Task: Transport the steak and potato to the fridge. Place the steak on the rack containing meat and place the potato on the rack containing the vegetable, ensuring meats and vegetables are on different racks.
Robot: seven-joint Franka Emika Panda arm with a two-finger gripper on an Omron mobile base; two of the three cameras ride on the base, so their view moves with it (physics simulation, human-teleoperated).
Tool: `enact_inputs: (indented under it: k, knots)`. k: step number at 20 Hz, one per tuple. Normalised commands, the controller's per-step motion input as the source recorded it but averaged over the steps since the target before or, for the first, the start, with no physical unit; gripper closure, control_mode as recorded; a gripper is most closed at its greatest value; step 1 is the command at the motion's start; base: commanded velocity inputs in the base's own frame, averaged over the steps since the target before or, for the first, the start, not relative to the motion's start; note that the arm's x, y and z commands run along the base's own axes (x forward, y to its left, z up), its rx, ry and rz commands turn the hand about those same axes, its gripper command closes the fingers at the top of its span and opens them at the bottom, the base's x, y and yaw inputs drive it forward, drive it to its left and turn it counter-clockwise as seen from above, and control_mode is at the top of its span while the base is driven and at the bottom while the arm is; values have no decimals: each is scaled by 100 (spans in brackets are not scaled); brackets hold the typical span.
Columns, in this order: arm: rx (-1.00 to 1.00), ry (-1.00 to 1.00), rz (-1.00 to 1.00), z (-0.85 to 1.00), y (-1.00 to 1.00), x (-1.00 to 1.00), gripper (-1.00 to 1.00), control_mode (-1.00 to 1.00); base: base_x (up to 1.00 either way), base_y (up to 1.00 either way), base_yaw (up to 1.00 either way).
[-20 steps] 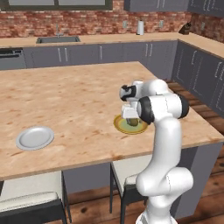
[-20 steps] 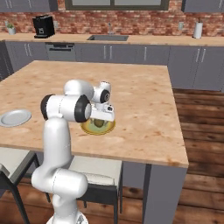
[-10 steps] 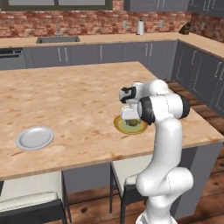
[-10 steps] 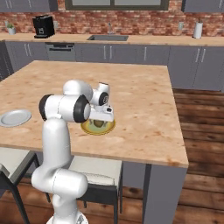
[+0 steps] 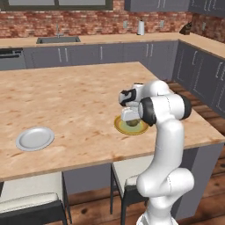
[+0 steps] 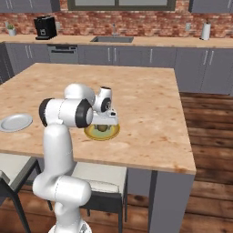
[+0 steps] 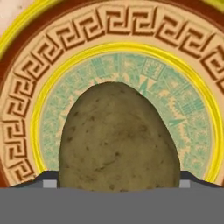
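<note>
The potato (image 7: 118,140), an olive-brown oval lump, lies in the middle of a round patterned plate (image 7: 26,100) on the island counter. My gripper (image 7: 118,183) is down over it, pointing straight at the plate. The dark fingertips (image 7: 49,180) stand close on either side of the potato, and the jaws are open around it. In the base views the hand (image 5: 130,119) (image 6: 104,125) covers most of the potato (image 5: 132,124) (image 6: 103,129) on the yellow-rimmed plate (image 5: 143,129) (image 6: 113,133). The steak and the fridge are out of view.
A plain grey plate (image 5: 35,138) (image 6: 16,122) sits at the island's left near the front edge. Stools (image 5: 26,206) stand under the near side of the island. A sink (image 5: 58,40) and a coffee machine (image 6: 44,27) are on the back counter.
</note>
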Motion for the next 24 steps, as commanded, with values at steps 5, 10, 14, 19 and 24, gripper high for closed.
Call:
enact_inputs:
  k: [5, 10, 14, 19, 24]
  knots:
    - [4, 7, 9, -43, 9, 0, 100, -100, 0, 0, 0]
    - [2, -19, 6, -7, 4, -34, 100, -100, 0, 0, 0]
    - [9, -43, 0, 44, 0, -78, 100, -100, 0, 0, 0]
    - [0, -21, -6, 99, 0, -80, 100, -100, 0, 0, 0]
    - [0, -1, -8, 98, 0, -94, 100, -100, 0, 0, 0]
